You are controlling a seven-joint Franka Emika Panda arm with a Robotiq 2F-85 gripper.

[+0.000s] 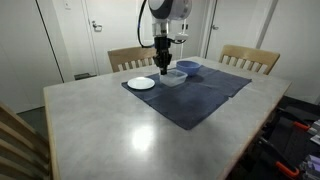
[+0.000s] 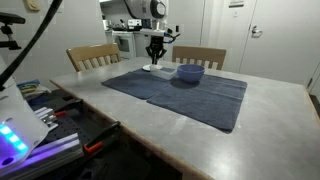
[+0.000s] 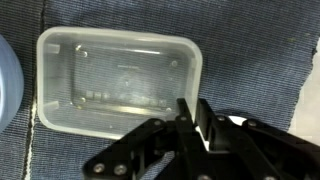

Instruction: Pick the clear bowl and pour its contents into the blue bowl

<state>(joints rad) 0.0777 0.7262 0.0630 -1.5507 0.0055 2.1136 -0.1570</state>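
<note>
Hovering the black two-fingered claw (image 3: 194,112) right at the short right-hand wall of the small transparent, squarish plastic bowl (image 3: 118,78), toward that wall's lower end in the wrist view. Holding the fingers close together, with only a slit between them. Not holding the thin wall inside that slit, and so having no grip.

Resting flat on the dark blue cloth mat (image 3: 255,60), with the long axis running side to side across the wrist view and the bulk of the clear bowl stretching away from the claw, upward and to the left. Showing nothing certain inside it.

Sitting just beside the clear bowl's short left end, slightly apart from it: the small round, solid blue bowl (image 3: 4,85). Lying on the opposite side in an exterior view: a round white plate (image 1: 141,83).

Probably calling for a lift, then a tilt along that long axis, emptying over the short end facing the blue bowl.
</note>
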